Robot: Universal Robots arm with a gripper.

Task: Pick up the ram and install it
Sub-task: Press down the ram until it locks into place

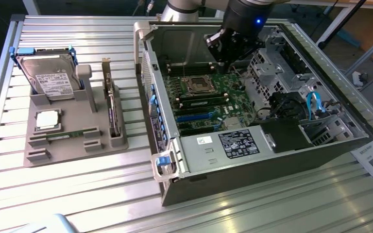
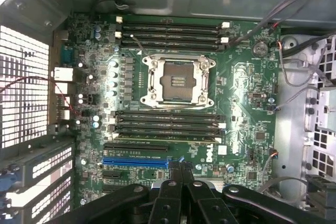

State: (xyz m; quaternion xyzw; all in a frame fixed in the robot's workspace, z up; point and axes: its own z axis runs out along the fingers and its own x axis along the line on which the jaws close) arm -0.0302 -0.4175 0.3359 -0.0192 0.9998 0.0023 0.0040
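We saw a slatted metal table (image 1: 76,194) carrying an open computer case (image 1: 251,165) on the exterior view's right and a grey parts holder (image 1: 76,141) on the exterior view's left, well apart from the case. In the holder a hard drive (image 1: 49,77) stood tilted at the far end, a square silver CPU (image 1: 48,119) lay nearer, and a dark card (image 1: 110,104) stood upright along the holder's right edge. The ram (image 1: 68,135) lay flat in a slot at the holder's near part, just in front of the CPU, a thin green stick untouched by anything.

We found the arm reaching down into the far part of the case, with the gripper (image 1: 222,62) hanging above the motherboard (image 1: 206,104), close to the far memory slots. In the wrist view the gripper (image 2: 182,169) had its fingers pressed together with nothing between them, and their tips pointed at the board near the blue slot (image 2: 135,161). There we also saw the empty CPU socket (image 2: 177,81) in its metal frame at the middle of the board, with a row of dark memory slots (image 2: 168,31) on one side and another row (image 2: 165,124) on the other. A blue cable (image 1: 313,104) curved up at the right side of the case, by the drive cage.
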